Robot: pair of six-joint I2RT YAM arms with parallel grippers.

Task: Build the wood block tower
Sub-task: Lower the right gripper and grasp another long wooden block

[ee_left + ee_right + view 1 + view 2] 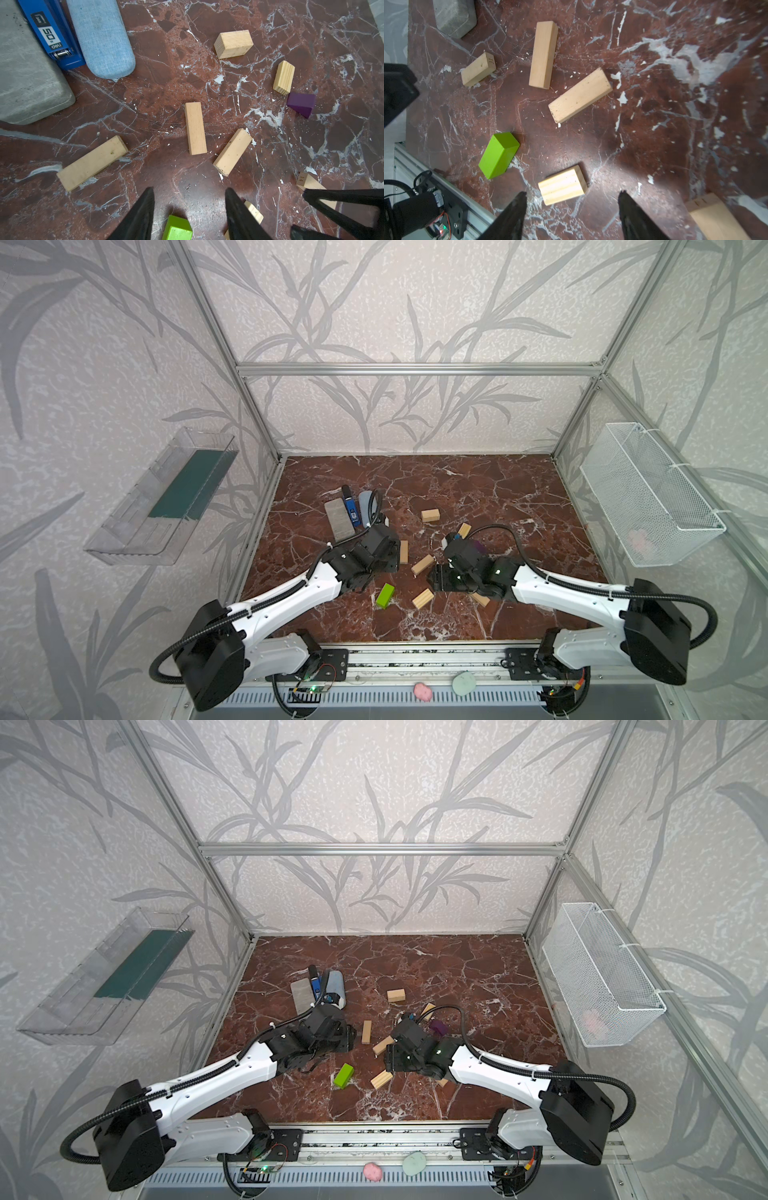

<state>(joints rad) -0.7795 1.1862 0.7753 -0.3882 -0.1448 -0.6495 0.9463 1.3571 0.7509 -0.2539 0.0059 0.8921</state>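
No tower stands yet; we judge we are at the very first pick. Toward the front edge of the surface [478, 626], our left hand [189, 190] hangs with jaws apart and empty, the lime-green block [177, 228] just short of its gap. Our right hand [573, 193] is also parted, a short tan block [562, 185] below its gap, ungripped. Further in lies a long tan block [580, 95], then the purple block [301, 104]; the rest scatter around the middle. Next we should close on one tan block and pick a bare spot for the base.
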